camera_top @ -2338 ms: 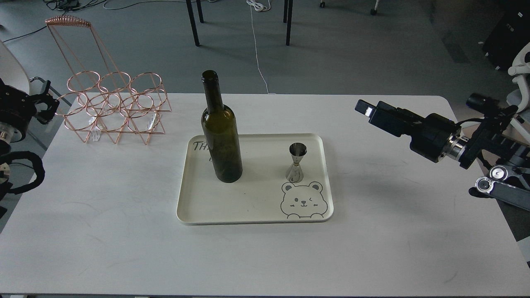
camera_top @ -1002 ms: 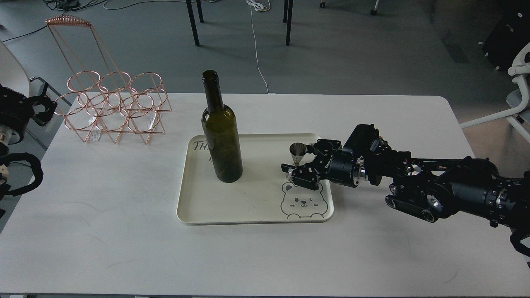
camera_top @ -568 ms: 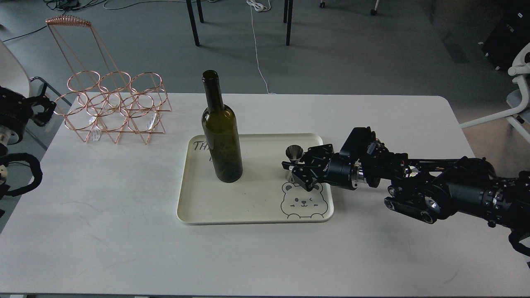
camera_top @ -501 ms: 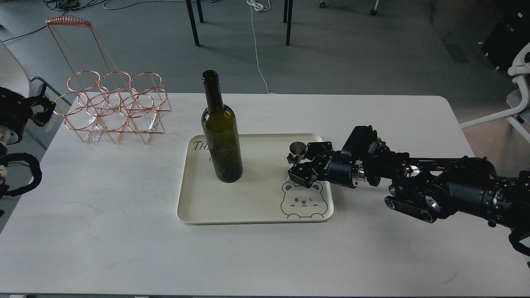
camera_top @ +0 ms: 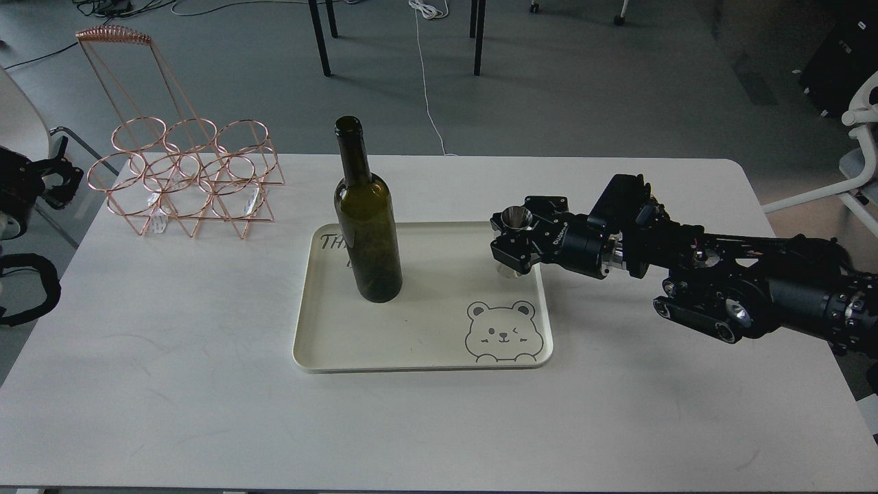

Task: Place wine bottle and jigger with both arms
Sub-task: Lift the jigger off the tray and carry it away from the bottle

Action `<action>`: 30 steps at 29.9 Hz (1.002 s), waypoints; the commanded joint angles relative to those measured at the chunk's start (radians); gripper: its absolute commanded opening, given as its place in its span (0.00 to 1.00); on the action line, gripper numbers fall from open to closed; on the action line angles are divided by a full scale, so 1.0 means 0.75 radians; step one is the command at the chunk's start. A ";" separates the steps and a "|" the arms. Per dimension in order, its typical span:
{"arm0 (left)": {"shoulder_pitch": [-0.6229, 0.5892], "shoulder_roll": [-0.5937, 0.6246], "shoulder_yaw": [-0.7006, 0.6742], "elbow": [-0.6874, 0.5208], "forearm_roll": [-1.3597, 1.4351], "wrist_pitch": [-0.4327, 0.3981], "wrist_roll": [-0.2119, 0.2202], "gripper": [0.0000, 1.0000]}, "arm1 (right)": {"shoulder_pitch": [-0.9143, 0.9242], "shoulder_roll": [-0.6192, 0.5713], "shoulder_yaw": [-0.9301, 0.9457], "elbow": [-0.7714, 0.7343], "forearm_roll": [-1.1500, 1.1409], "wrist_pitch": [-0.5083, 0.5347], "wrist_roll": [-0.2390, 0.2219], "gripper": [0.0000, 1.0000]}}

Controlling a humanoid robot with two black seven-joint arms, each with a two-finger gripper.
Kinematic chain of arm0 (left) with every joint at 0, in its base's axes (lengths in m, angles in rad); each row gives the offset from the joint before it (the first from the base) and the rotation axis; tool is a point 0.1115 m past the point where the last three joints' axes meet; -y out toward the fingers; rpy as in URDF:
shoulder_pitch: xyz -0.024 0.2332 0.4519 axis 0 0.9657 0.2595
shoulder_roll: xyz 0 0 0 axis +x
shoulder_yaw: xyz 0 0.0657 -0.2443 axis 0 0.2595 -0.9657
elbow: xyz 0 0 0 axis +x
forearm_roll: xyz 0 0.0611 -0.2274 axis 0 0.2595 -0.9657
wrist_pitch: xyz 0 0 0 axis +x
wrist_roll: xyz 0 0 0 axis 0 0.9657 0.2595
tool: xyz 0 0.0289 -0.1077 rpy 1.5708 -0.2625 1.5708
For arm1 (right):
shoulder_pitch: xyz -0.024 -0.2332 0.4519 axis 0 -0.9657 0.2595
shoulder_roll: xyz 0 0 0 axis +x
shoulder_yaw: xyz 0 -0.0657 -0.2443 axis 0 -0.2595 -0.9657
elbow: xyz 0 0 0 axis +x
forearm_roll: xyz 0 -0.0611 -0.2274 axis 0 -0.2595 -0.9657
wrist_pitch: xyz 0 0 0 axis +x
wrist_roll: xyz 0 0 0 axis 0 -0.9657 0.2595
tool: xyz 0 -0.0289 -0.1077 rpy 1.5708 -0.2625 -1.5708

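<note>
- At the far left edge the left gripper (camera_top: pixel 51 180) hangs beside the table (camera_top: pixel 171 412), off its corner and well apart from everything on it. It is small and dark from here, so I cannot tell if its fingers are apart or together; it holds nothing that I can see.
- Next comes a copper wire rack (camera_top: pixel 185 182), standing at the back left of the table, with nothing in its rings.
- The wine bottle (camera_top: pixel 366 226) stands upright on the left part of the cream tray (camera_top: pixel 384 343), about midway between the tray's front and back edges. No gripper touches it.
- A bear drawing (camera_top: pixel 504 333) is printed in the front right corner of the tray, and nothing covers it.
- The jigger (camera_top: pixel 515 226) is gripped at its waist by the right gripper (camera_top: pixel 511 243), clenched around it. It is upright, over the right rear part of the tray; its foot seems to be a little above the tray surface.
- In my judgement the step in hand is the carrying of the jigger to its place, while the bottle waits for the left arm.
- The next move calls for keeping the jigger upright, setting it down gently, and only then letting go.
</note>
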 commanded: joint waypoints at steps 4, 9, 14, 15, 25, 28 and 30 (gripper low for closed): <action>0.001 0.029 0.001 -0.005 0.000 0.000 0.002 0.99 | -0.021 -0.260 0.150 0.106 0.002 0.000 0.000 0.10; 0.001 0.027 0.001 -0.007 0.000 0.000 0.000 0.99 | -0.098 -0.460 0.262 0.192 0.006 0.000 0.000 0.10; 0.001 0.021 0.001 -0.009 0.002 0.000 0.000 0.99 | -0.270 -0.556 0.385 0.186 0.057 0.000 0.000 0.10; 0.001 0.021 0.001 -0.009 0.004 0.000 0.000 0.99 | -0.307 -0.560 0.399 0.182 0.077 0.000 0.000 0.10; 0.007 0.017 0.007 -0.009 0.004 0.000 0.000 0.99 | -0.534 -0.548 0.428 0.069 0.221 0.000 0.000 0.10; 0.005 0.015 0.007 -0.009 0.004 0.000 0.000 0.99 | -0.538 -0.544 0.428 0.063 0.223 0.000 0.000 0.10; 0.005 0.015 0.007 -0.009 0.004 0.000 0.000 0.99 | -0.538 -0.544 0.428 0.063 0.221 0.000 0.000 0.11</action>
